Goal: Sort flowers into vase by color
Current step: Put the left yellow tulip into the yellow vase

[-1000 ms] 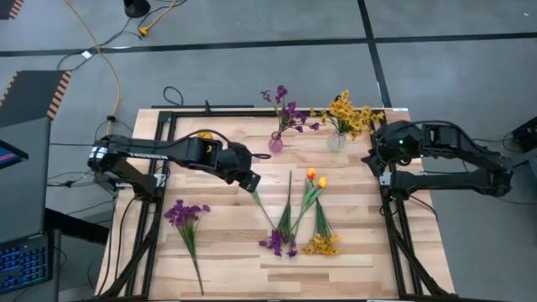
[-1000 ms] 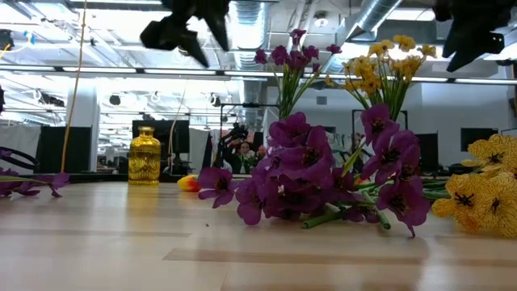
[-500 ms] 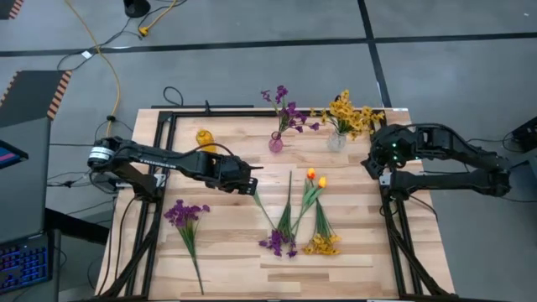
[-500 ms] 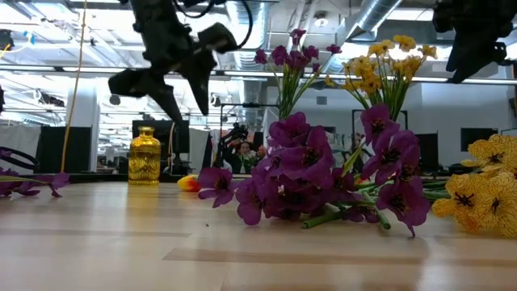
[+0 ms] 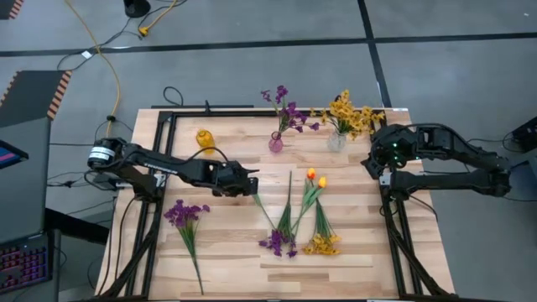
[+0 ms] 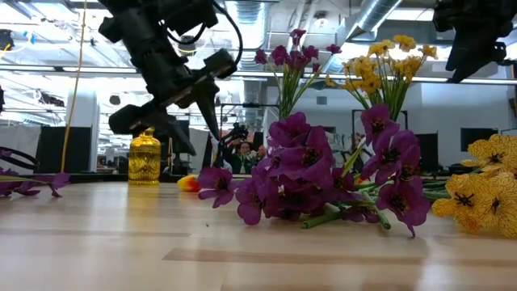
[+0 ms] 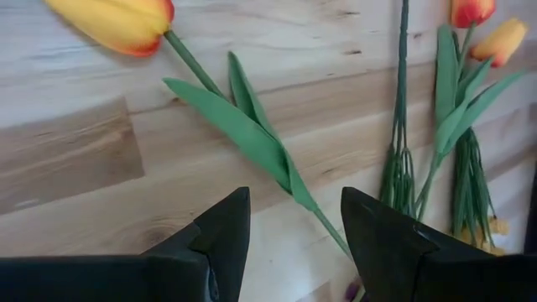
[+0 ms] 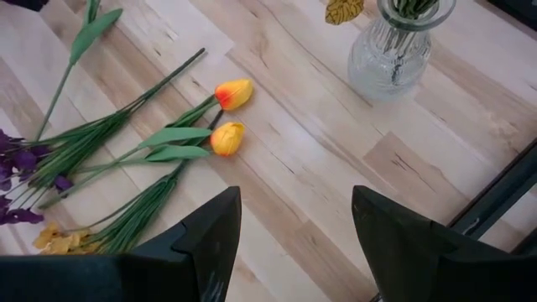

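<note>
Here we see the left hand (image 7: 289,222), fingers parted and empty, straddling a tulip (image 7: 117,21) stem flat on the surface (image 5: 226,243) for pickup; the right hand (image 8: 289,243) waits open near the clear vase (image 8: 394,46).

L gripper (image 5: 252,186) low over a tulip stem (image 5: 263,208) mid-table; R gripper (image 5: 375,161) waits near clear vase (image 5: 336,141).

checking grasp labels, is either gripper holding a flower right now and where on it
Nothing is held. The left gripper is open, low over a tulip stem on the table. The right gripper is open, waiting near the clear vase.
</note>
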Available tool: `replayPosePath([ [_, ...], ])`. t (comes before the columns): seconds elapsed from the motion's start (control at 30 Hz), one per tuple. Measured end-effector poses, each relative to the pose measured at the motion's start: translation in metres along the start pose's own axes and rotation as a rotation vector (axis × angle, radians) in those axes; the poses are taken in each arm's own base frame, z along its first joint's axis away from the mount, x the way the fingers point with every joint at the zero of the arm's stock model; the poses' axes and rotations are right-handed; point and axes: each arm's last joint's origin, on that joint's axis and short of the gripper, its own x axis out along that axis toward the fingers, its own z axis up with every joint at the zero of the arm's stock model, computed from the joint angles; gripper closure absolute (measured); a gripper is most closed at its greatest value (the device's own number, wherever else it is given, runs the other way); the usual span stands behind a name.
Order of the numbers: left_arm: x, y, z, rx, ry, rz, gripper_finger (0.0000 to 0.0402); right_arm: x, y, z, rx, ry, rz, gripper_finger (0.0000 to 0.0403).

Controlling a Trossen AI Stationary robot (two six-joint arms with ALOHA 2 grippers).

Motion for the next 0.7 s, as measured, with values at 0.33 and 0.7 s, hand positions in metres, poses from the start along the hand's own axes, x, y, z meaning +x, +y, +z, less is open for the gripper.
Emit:
replayPosePath([
  [0.33,0.036,0.002,-0.004,0.002,0.028,0.008,0.0228,0.0,0.0,0.0,0.0,-0.002,0.0,0.0147],
  [0.7,0.061,0.006,0.0,-0.014,0.019,0.014,0.0229,0.0,0.0,0.0,0.0,-0.004,-0.004,0.0147],
])
